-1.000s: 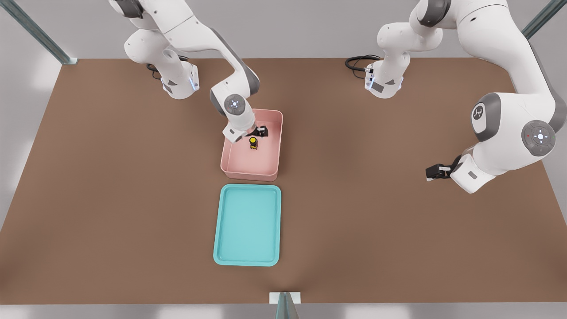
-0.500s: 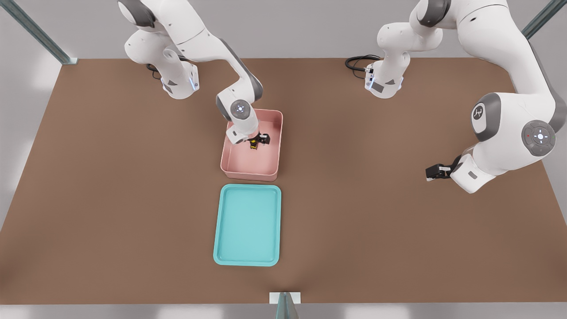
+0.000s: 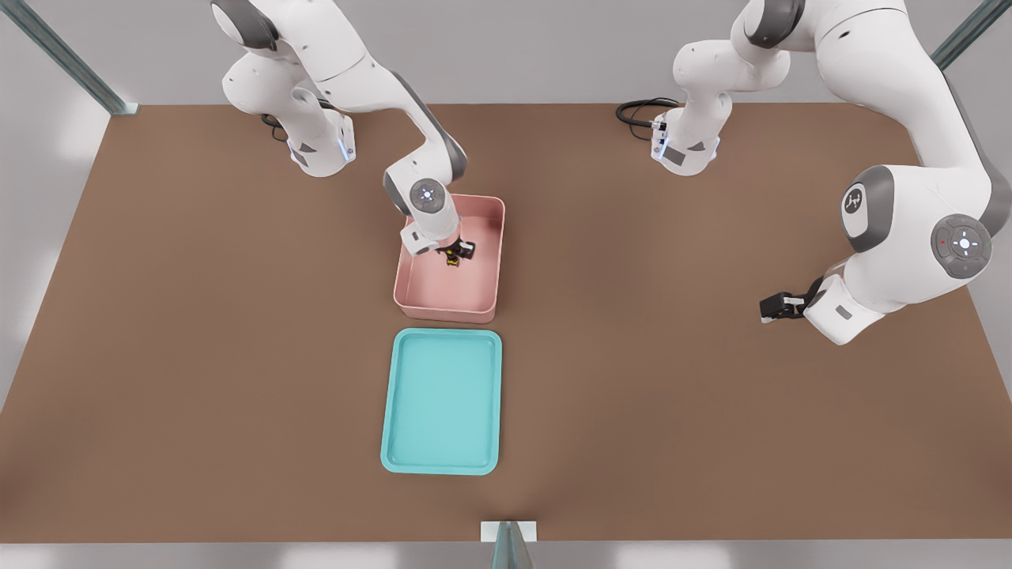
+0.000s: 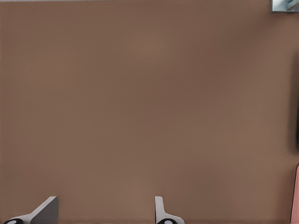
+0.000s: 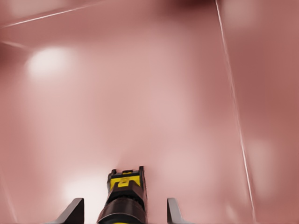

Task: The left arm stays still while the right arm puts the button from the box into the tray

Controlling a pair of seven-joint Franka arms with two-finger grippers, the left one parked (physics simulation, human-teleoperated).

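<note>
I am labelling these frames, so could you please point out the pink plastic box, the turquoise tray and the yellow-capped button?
pink plastic box (image 3: 445, 310): front view, near wall.
turquoise tray (image 3: 443, 403): front view, bare floor.
yellow-capped button (image 5: 124, 198): right wrist view, body.

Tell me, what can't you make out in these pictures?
- Button: in the right wrist view the frame edge cuts off its lower part; in the front view the gripper covers most of it.
- Box: the right arm hides its far corner in the front view.
- Tray: absent from both wrist views.
</note>
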